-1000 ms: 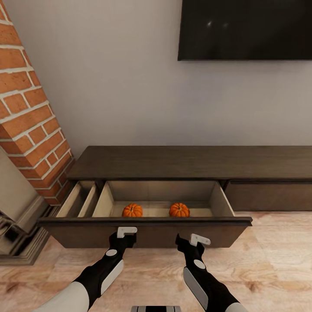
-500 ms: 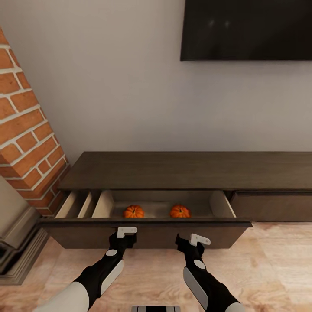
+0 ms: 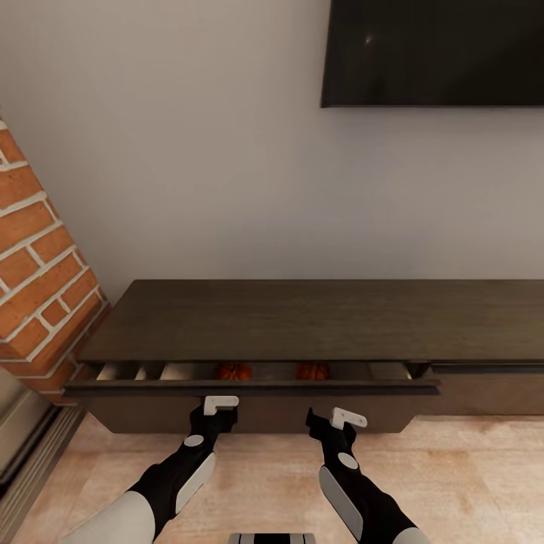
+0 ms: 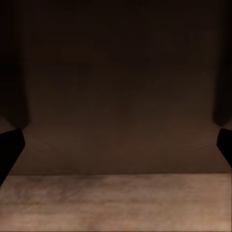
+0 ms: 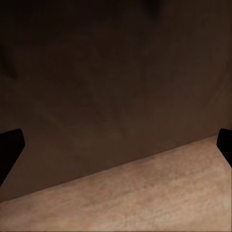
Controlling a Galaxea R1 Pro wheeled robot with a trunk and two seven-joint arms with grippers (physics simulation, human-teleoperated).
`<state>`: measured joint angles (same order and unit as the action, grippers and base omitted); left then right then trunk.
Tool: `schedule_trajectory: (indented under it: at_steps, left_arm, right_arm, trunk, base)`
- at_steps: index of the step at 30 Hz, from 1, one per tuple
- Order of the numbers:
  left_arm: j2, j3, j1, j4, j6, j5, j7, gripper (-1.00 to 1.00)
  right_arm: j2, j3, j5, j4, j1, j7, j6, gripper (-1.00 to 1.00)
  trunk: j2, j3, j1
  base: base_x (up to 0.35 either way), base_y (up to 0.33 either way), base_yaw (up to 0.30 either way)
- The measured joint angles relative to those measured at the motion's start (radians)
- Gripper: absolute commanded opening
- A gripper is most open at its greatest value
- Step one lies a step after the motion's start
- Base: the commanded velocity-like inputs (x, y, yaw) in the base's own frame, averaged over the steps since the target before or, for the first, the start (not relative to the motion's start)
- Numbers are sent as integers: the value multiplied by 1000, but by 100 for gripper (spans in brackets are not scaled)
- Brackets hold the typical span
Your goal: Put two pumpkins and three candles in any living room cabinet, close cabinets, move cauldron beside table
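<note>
- Low against the drawer front [image 3: 257, 412] of the cabinet [image 3: 317, 317], the left gripper [image 3: 219, 406] reached forward, its fingers [image 4: 10, 147] spread apart.
- Just inside the narrow gap, two pumpkins [image 3: 233, 371] [image 3: 312, 370] sat side by side in the drawer.
- Beside it, the right gripper [image 3: 347, 417] pointed at the same front, fingers [image 5: 9, 145] likewise apart.
- Both wrist cameras caught dark wood above pale floor [image 5: 145, 198]; the head camera took in a brick column [image 3: 38, 279] and wall screen [image 3: 434, 53].

both arms reach forward, side by side. the left gripper [image 3: 214, 409] and right gripper [image 3: 338, 420] each have fingers spread wide, holding nothing.
</note>
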<state>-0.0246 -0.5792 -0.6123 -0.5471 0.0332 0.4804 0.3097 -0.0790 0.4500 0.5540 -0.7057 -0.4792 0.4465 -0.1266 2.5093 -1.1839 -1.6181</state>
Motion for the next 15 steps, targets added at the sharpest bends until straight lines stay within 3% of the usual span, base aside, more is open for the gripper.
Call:
schedule_trajectory:
  at_steps: [6, 15]
  left_arm:
    - [1, 1, 0, 0, 0, -3, 1, 100]
    - [1, 0, 0, 0, 0, -3, 1, 100]
  right_arm:
    - [0, 0, 0, 0, 0, 0, 0, 100]
    - [0, 0, 0, 0, 0, 0, 1, 100]
  trunk:
    - [0, 0, 0]
    - [0, 0, 0]
  base:
    - [231, 0, 0]
    - [53, 7, 0]
